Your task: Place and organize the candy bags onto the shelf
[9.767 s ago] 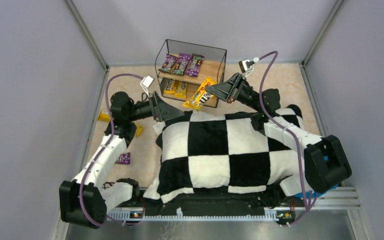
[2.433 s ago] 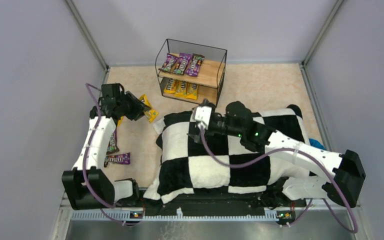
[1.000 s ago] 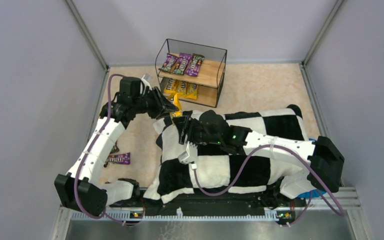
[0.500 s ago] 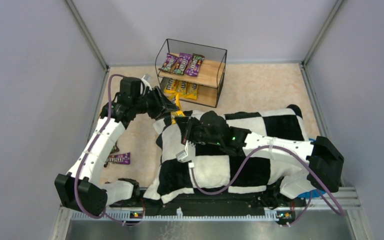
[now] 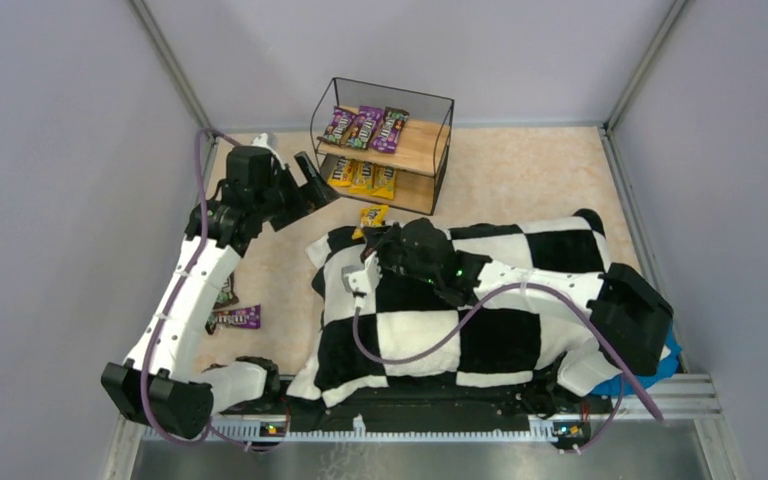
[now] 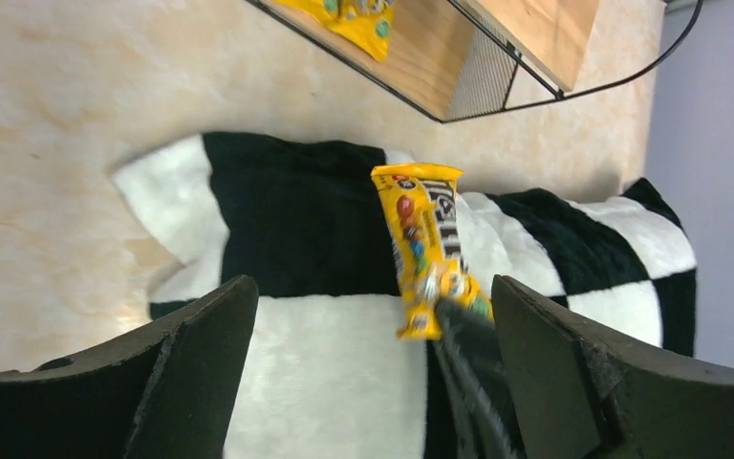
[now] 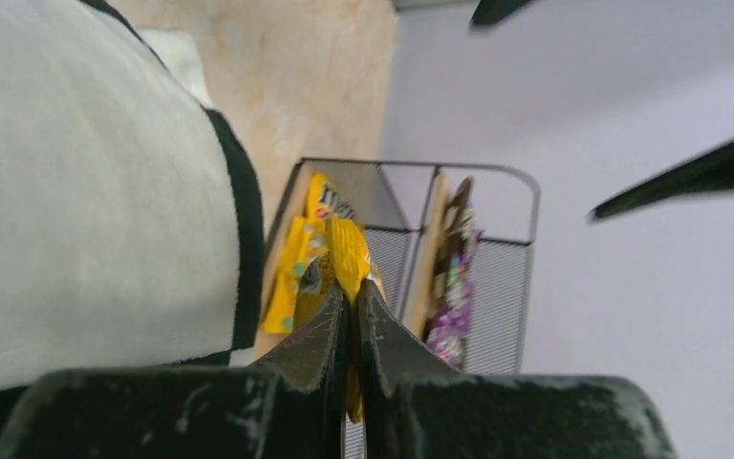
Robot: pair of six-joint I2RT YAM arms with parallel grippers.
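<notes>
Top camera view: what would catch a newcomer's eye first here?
A big black-and-white checkered cushion fills the middle of the view. At its far-left corner the right gripper pinches a yellow candy bag. Behind stands the shelf, with purple bags on top and yellow bags below.

Own body, itemised: my left arm (image 5: 185,300) and right arm (image 5: 545,285) have white link shells, black joint housings and black bases. One purple cable (image 5: 400,357) per arm. Left gripper (image 6: 373,287), right gripper (image 7: 352,292): matte black, wedge-shaped fingers.

The top view looks down from behind. Both close wrist views share the shelf (image 6: 430,62) and, seemingly, one yellow bag (image 6: 425,244).
</notes>
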